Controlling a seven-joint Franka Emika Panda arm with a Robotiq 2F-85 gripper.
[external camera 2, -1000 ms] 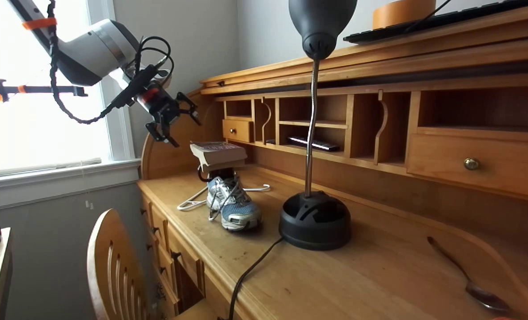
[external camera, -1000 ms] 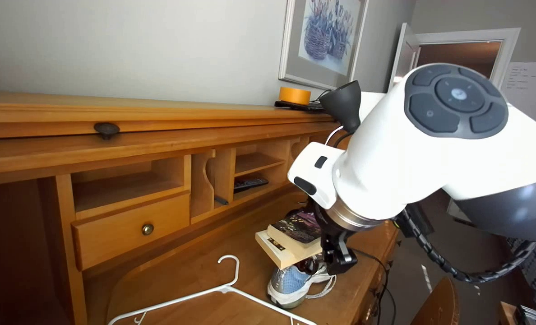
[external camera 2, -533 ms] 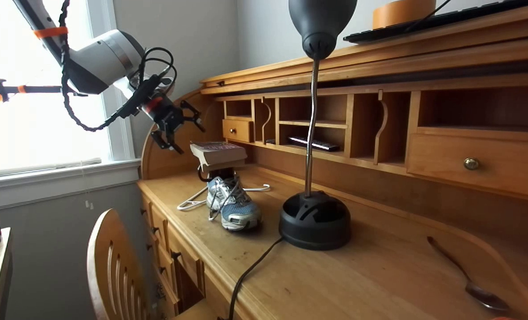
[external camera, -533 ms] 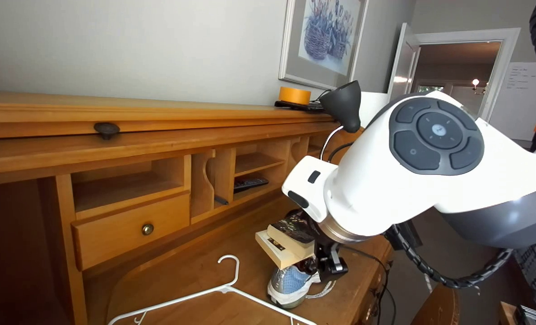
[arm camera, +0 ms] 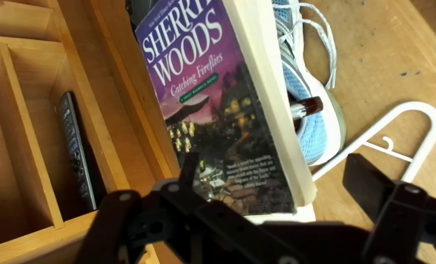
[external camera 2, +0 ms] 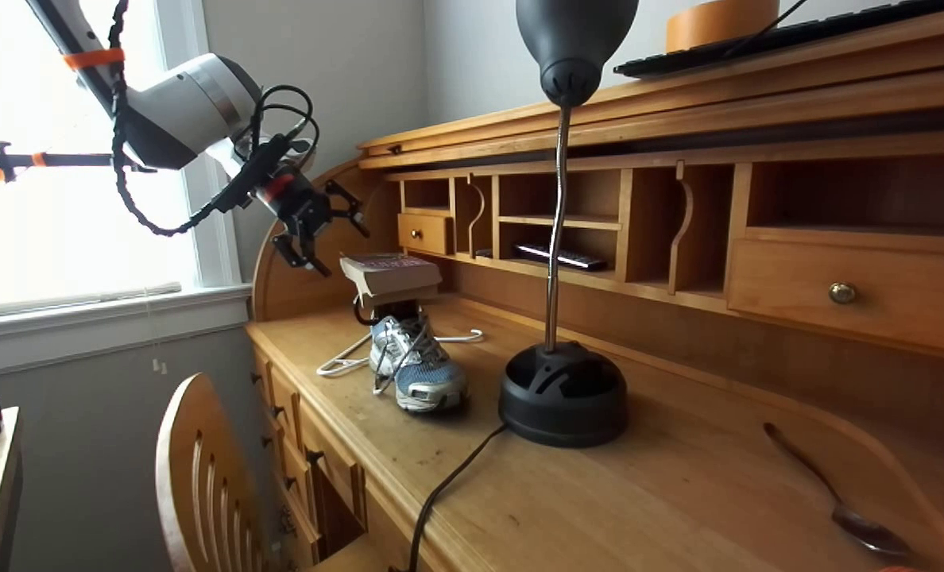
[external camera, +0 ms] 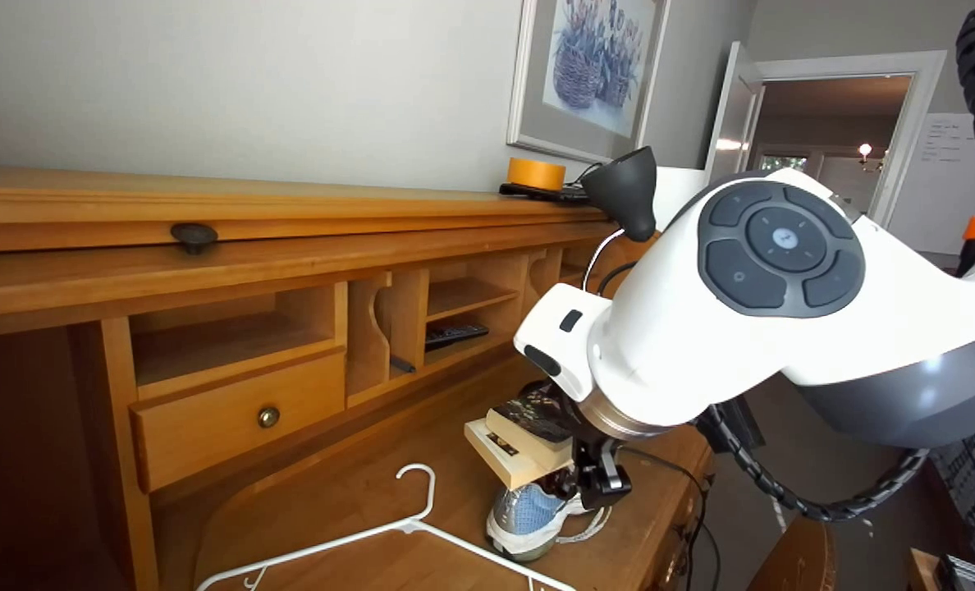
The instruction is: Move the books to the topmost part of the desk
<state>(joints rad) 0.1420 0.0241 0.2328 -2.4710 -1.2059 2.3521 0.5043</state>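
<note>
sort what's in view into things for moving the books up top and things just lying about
For the job: gripper, open; stacked paperbacks, Catching Fireflies on top; roll-top desk, whose top ledge is the goal.

Just lying about: blue-and-white running shoe; white hanger; black gooseneck lamp; remote control; spoon; keyboard; orange roll, probably tape.

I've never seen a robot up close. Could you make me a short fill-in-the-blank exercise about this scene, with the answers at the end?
1. In the wrist view, the top book is titled Catching ____.
2. The books are stacked above a blue-and-silver running ____.
3. The coat hanger on the desk is coloured ____.
4. The gripper is not shut but ____, holding nothing.

Missing words: Fireflies; shoe; white; open.
</note>
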